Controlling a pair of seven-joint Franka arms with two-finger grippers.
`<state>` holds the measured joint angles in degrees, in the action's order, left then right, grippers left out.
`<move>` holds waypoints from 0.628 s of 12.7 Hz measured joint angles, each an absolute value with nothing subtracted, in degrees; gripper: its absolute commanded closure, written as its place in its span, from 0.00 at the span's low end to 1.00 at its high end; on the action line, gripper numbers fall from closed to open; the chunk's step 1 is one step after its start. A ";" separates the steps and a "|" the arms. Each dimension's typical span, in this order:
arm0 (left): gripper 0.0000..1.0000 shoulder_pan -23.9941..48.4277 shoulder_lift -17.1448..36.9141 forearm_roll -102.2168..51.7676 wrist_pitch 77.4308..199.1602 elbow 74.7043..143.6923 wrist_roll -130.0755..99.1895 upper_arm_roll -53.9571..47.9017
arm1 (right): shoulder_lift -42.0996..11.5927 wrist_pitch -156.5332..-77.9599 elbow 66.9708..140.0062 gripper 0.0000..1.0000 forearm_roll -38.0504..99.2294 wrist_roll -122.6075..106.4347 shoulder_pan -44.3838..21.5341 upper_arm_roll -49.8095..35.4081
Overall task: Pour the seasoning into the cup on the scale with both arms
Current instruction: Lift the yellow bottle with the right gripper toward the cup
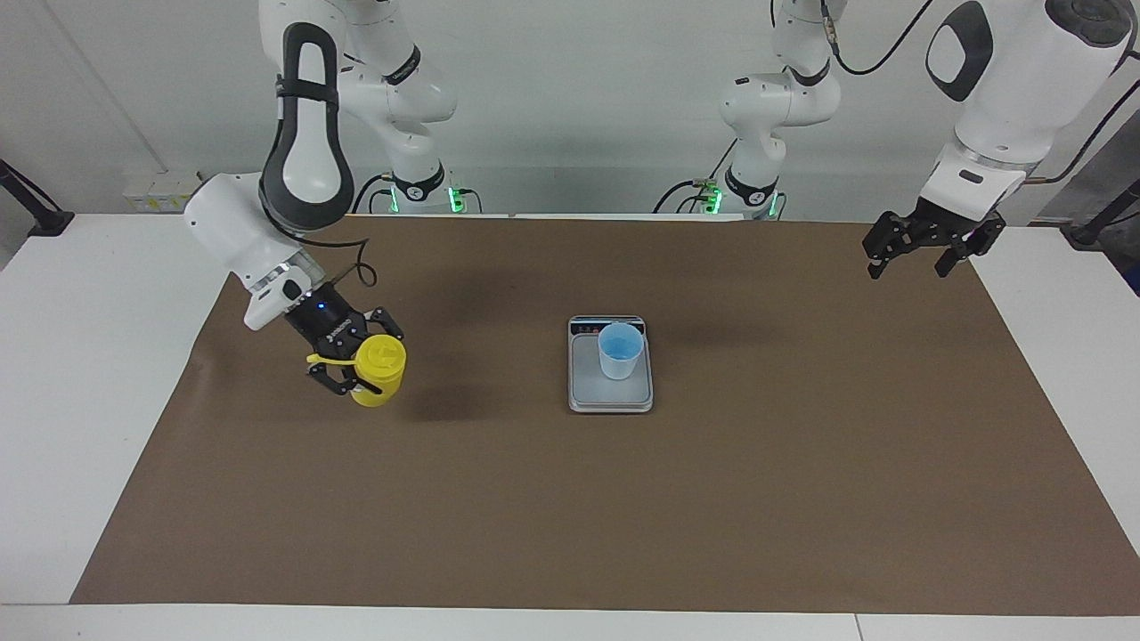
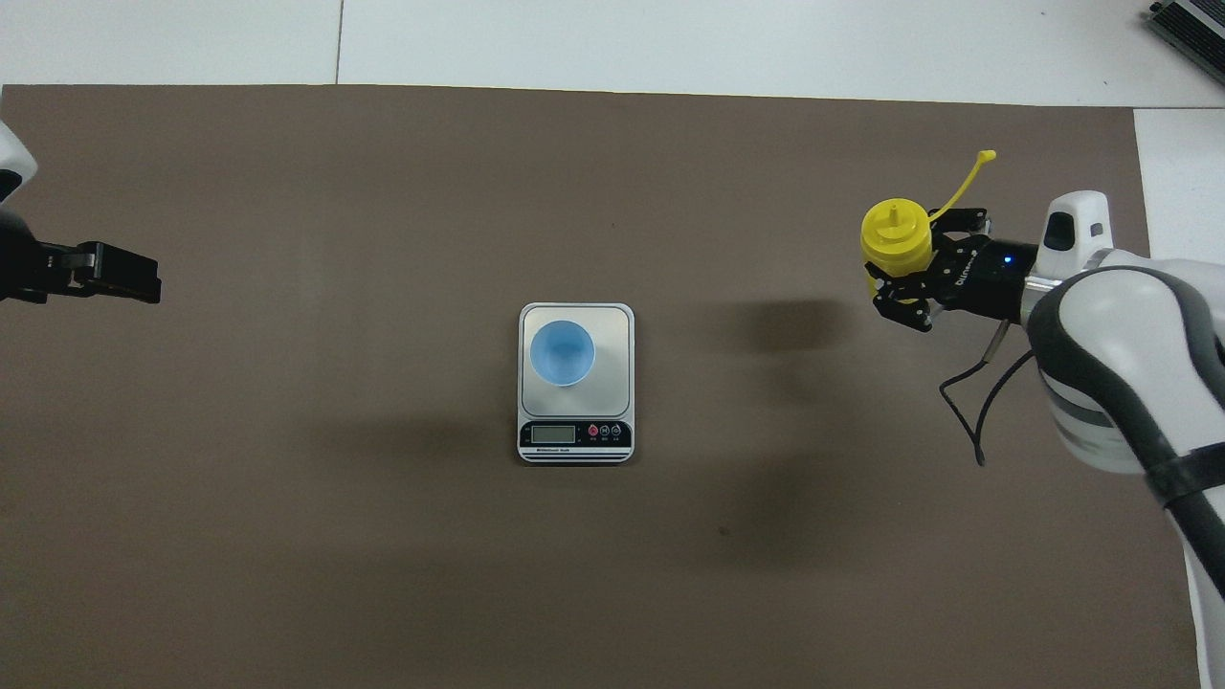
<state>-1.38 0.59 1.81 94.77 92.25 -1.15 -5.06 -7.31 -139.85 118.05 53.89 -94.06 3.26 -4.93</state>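
The seasoning, a yellow squeeze bottle (image 1: pixel 380 367) (image 2: pixel 896 237), hangs tipped a little toward the scale above the mat toward the right arm's end, nozzle up and cap strap (image 2: pixel 963 181) sticking out. My right gripper (image 1: pixel 360 363) (image 2: pixel 917 263) is shut on its body from the side. The light blue cup (image 1: pixel 620 350) (image 2: pixel 562 352) stands on the silver-grey scale (image 1: pixel 587 388) (image 2: pixel 613 328) at the mat's middle, well apart from the bottle. My left gripper (image 1: pixel 909 266) (image 2: pixel 122 277) waits open and empty in the air over the mat's edge at the left arm's end.
A brown mat (image 1: pixel 570 499) covers most of the white table (image 1: pixel 80 356). The scale's dark display strip (image 2: pixel 574 435) faces the robots. A black cable (image 2: pixel 976 402) loops from the right wrist.
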 measured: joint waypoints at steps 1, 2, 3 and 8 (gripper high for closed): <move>0.00 -1.54 0.59 1.81 94.76 92.25 -1.15 -5.00 | -7.31 -141.71 118.05 0.81 51.22 -92.11 0.82 -4.95; 0.00 -1.70 0.59 1.81 94.75 92.25 -1.15 -5.01 | -7.31 -143.27 118.05 0.81 48.16 -89.82 -1.42 -4.96; 0.00 -1.79 0.59 1.81 94.74 92.25 -1.15 -5.01 | -7.32 -144.59 118.06 0.81 44.82 -87.25 -3.42 -4.97; 0.00 -1.81 0.59 1.81 94.72 92.25 -1.15 -5.03 | -7.33 -147.37 118.06 0.81 23.97 -71.94 -10.19 -4.96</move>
